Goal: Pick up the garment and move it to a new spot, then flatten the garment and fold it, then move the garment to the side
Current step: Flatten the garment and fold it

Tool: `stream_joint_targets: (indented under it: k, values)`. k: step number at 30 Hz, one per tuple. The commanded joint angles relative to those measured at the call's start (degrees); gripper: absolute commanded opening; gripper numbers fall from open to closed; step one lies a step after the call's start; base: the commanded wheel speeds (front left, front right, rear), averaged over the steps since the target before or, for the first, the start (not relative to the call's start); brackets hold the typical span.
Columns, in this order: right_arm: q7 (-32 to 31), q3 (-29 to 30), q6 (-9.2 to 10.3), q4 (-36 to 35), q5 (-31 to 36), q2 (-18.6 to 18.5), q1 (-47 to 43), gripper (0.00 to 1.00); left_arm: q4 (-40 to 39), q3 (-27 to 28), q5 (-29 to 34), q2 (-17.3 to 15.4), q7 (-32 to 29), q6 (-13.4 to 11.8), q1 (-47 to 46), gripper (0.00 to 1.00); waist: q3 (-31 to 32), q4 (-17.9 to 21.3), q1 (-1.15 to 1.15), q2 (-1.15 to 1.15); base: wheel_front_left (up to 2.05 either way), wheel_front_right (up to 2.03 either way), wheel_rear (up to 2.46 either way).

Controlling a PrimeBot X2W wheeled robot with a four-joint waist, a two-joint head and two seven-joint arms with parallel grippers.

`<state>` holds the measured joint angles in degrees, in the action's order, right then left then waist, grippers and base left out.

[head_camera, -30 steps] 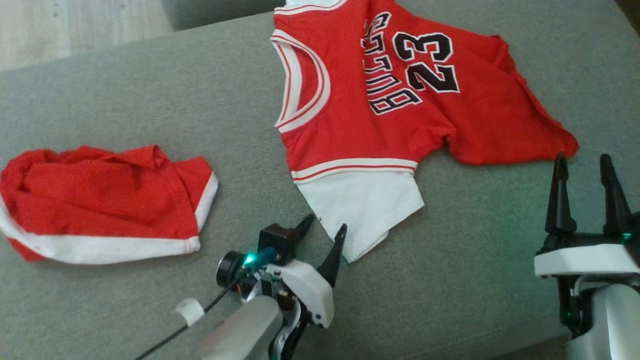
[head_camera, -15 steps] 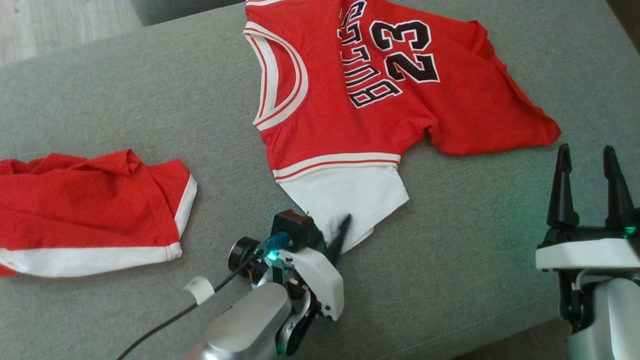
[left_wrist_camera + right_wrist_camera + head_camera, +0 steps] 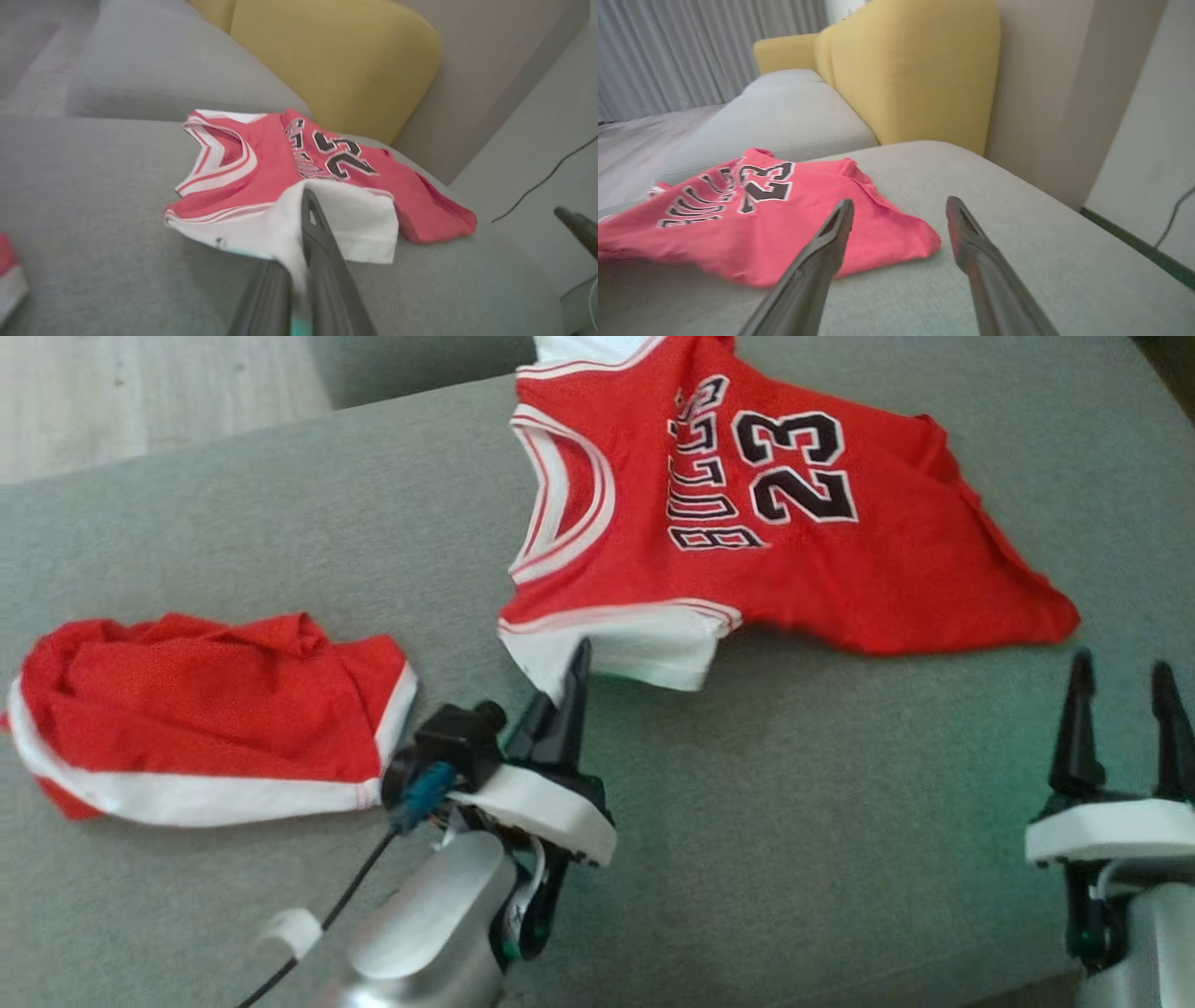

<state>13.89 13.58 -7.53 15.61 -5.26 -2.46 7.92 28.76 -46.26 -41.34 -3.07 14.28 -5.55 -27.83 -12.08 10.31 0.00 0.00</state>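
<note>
The grey seat cushion point(image 3: 840, 821) is carrying everything in front of me, and in my wrist views a yellow backrest point(image 3: 915, 70) is standing behind its far edge.

The red jersey point(image 3: 840, 551) is lying front side up across the far part of the cushion, showing its black number 23 and lettering. Its top end is reaching the far edge. One lower corner is stretching out toward the cushion's right side and ending just beyond the tips of my right fingers. The cloth is lying rumpled rather than flat, and its near edge is lifting off the cushion.

The red shorts point(image 3: 196, 709), trimmed in white, are sitting in a loose heap toward the cushion's left side, well apart from the jersey.

My left gripper point(image 3: 577, 663) is reaching in from the near edge, between the shorts and the jersey, with its fingers pinching together on the jersey's white sleeve point(image 3: 355, 224). The white cloth is draping over the fingers and hanging raised above the cushion.

My right gripper point(image 3: 1120, 665) is hovering near the cushion's near right corner with its fingers spread wide, gripping nothing and pointing toward the jersey's lower corner.
</note>
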Motion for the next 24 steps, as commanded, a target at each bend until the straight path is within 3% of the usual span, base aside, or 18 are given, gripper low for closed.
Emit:
stream_joint_targets:
  k: [1, 9, 17, 24]
  values:
    - [-0.65, -0.19, 0.04, -0.28, -0.82, -0.42, 1.71, 1.0, -3.9, 3.75, 1.76, -0.52, 0.66, -0.6, -0.16, 0.0, 0.53, -1.19, 0.0, 0.0, 0.0, 0.0, 0.0]
    - [-5.41, 3.36, 0.04, 8.83, 2.74, -0.42, 5.73, 1.0, -17.05, 15.89, 11.35, -0.49, 0.71, -0.17, 6.22, 0.0, 0.23, -4.11, 0.0, 0.0, 0.0, 0.0, 0.0]
    - [-7.25, 3.86, 0.04, 17.35, 3.12, -0.42, 8.28, 1.0, -17.98, 17.19, 14.61, 0.11, 0.71, 3.14, 8.71, 0.0, -0.46, -5.43, 0.0, 0.0, 0.0, 0.0, 0.0]
    - [-6.76, 0.59, 0.04, 20.15, 3.16, -0.42, 9.26, 1.0, -18.2, 16.55, 14.35, 0.17, 0.72, 3.39, 8.8, 0.0, -0.66, -4.93, 0.0, 0.0, 0.0, 0.0, 0.0]
